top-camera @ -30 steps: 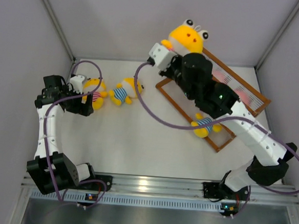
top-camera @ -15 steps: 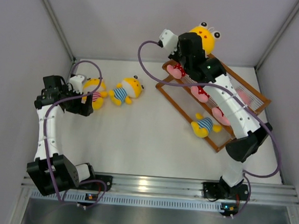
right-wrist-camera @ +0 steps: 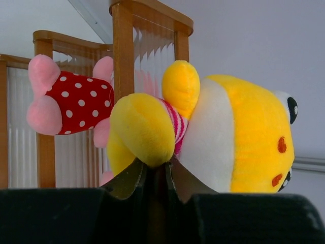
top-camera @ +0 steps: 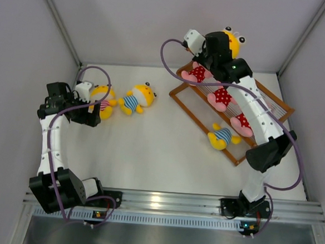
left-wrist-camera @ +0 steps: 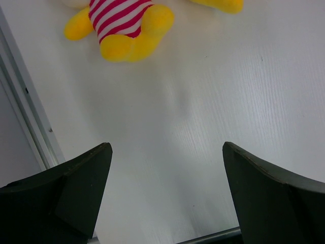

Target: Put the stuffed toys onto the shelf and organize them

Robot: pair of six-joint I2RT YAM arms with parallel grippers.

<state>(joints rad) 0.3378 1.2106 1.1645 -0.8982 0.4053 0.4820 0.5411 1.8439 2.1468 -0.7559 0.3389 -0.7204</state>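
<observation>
Right end effector (right-wrist-camera: 155,172) clenched on yellow toy (right-wrist-camera: 228,132) by shelf (right-wrist-camera: 123,56) — left end effector (left-wrist-camera: 166,152) released.

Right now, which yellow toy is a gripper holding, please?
The pink-striped one in the right gripper, beside the shelf; its twin lies loose by the open left gripper.

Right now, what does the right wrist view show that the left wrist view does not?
Only the right wrist: the right gripper shut on a yellow pink-striped toy by its leg, beside the wooden shelf holding a pink dotted toy. Only the left wrist: the left gripper open above the white table, a second striped toy lying ahead. Both: one yellow striped plush each.
</observation>
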